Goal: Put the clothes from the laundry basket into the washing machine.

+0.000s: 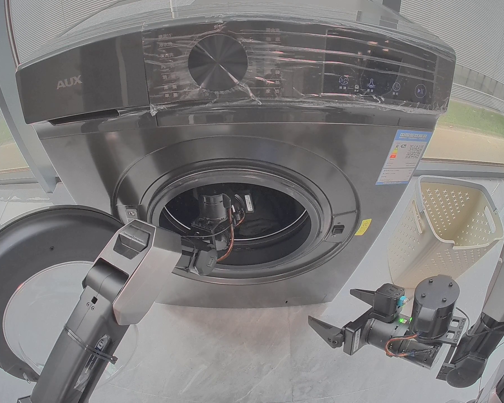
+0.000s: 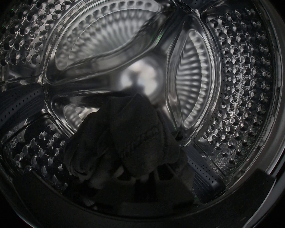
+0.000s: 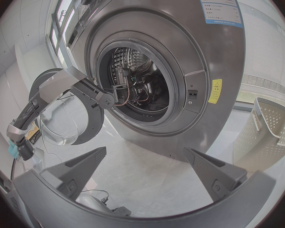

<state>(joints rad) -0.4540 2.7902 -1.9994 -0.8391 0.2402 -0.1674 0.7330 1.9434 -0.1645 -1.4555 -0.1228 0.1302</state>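
Note:
The grey front-loading washing machine (image 1: 341,158) stands with its round door (image 1: 33,264) swung open to the left. My left gripper (image 1: 229,214) is inside the drum opening. In the left wrist view a dark bundle of clothes (image 2: 129,136) lies at the bottom of the steel drum (image 2: 240,79), just in front of the camera. The cream laundry basket (image 1: 448,225) stands upright on the floor to the right of the machine, and its visible inside looks empty. My right gripper (image 1: 331,307) hangs open and empty low in front of the machine, left of the basket.
Pale floor (image 1: 235,354) spreads out in front of the machine. The open door's glass bowl (image 3: 58,127) sticks out beside my left arm. Windows run behind and to the right of the machine.

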